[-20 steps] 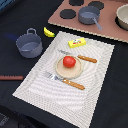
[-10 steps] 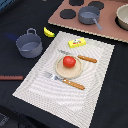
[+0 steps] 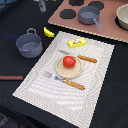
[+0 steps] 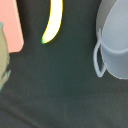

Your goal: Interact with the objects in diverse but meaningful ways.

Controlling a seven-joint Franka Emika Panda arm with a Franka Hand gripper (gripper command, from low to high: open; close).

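Observation:
A red tomato [image 3: 69, 61] sits on a small round wooden plate [image 3: 70, 73] in the middle of a striped placemat [image 3: 95, 85]. Off the mat's far corner lies a yellow banana [image 3: 48, 32] [image 4: 54, 20], with a grey two-handled pot [image 3: 29, 45] [image 4: 116, 40] on the exterior view's left. A yellow packet [image 3: 77, 43] rests on the mat's far edge. The grey long-handled saucepan [image 3: 89, 15] stands on a pink toy stove [image 3: 107, 31]. A blurred grey shape at the top edge looks like my gripper [image 3: 42, 5]. One of its fingers shows at the wrist view's left edge.
A wooden-handled knife [image 3: 82, 58] and fork [image 3: 65, 81] flank the plate. A pale bowl [image 3: 123, 17] sits at the stove's right edge. A thin reddish-brown rod [image 3: 10, 77] lies on the dark table at the exterior view's left.

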